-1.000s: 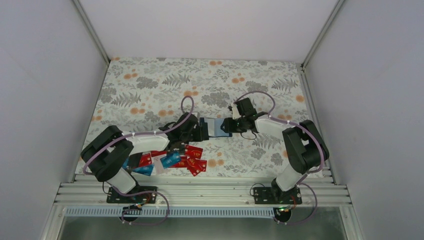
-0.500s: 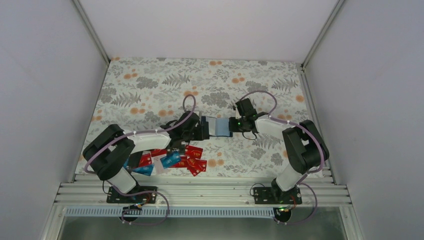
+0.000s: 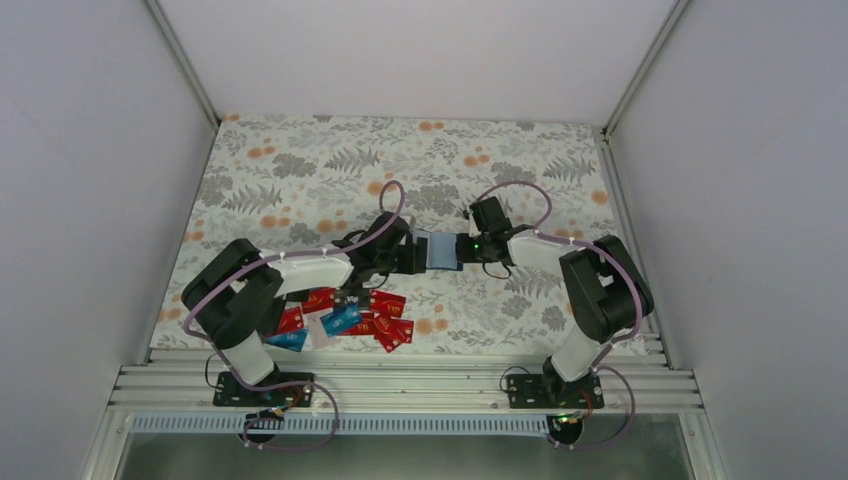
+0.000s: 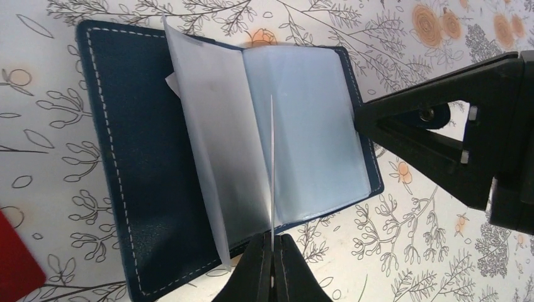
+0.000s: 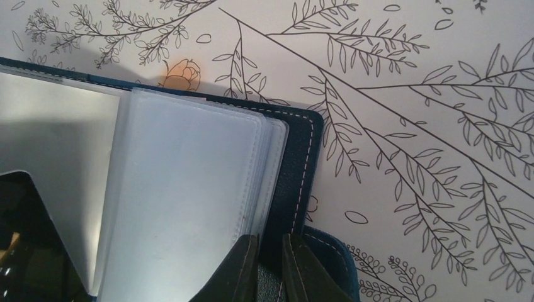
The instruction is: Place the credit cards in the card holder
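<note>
Where the card holder (image 3: 437, 250) lies: mid-table on the floral cloth (image 3: 300, 170), opened flat with the inside up, between my two claws.
Left claw (image 4: 272, 251): pinched right down on one black card. Nothing else in it.
Right claw (image 5: 272, 267): all but closed, nipping the holder's right edge. Navy cover sits between the fingers, just beside the snap tab (image 5: 334, 264).
Credit cards (image 3: 345, 318): loose overlapping heap, red and light blue, near-left. None in the holder that I can see.
Holder handling: looks light and floppy, soft cover. I reckon it slides on the cloth unless one edge is pinned.
Sleeve handling: thin limp film, probably creases or tears if tugged. Best taken at the free edge.
Card handling: stiff, thin, likely slick, lying flat. Take one by an edge that rides up on a neighbour.
In the way: my left forearm crosses just far of the heap. Both claws are busy, the left already with a card to put in. Neighbouring sleeves crowd the pocket mouth.
</note>
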You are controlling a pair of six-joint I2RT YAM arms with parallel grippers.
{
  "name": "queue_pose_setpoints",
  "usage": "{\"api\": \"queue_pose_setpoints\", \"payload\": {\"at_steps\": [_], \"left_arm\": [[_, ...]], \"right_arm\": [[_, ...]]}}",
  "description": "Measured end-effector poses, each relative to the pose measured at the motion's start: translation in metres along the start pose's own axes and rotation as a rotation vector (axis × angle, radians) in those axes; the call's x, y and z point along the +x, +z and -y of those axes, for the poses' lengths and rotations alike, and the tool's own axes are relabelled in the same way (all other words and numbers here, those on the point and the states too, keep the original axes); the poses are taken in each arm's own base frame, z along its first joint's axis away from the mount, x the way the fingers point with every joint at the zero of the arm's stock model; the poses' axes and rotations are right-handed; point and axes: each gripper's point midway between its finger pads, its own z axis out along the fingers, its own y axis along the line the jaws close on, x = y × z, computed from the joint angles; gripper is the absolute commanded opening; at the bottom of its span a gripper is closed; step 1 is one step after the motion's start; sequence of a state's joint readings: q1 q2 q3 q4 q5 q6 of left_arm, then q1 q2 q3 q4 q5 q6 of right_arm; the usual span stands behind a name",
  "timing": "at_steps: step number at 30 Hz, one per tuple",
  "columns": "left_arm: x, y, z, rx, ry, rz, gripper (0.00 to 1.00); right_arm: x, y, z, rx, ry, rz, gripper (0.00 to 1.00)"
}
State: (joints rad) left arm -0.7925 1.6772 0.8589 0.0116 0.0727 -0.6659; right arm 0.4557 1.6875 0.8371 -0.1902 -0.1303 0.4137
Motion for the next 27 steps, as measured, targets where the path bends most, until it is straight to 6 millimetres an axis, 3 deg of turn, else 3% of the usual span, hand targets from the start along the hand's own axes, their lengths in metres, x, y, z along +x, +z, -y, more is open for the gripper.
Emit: {"api": "queue_pose_setpoints", "payload": {"at_steps": [5, 13, 27], "left_arm": [[-0.004, 0.001, -0.002, 0.024, -0.015, -0.013, 0.02], [-0.028, -0.002, -0.019, 0.065, -0.078, 0.016, 0.02], [-0.039, 0.004, -0.01, 0.199, -0.087, 0.018, 0.02]], "right_arm": [[-0.001, 0.001, -0.001, -0.006, -0.005, 0.004, 0.14], [-0.002, 0.002, -0.002, -0.014, -0.016, 0.006, 0.14], [-0.005, 0.005, -0.005, -0.024, -0.019, 0.007, 0.14]]}}
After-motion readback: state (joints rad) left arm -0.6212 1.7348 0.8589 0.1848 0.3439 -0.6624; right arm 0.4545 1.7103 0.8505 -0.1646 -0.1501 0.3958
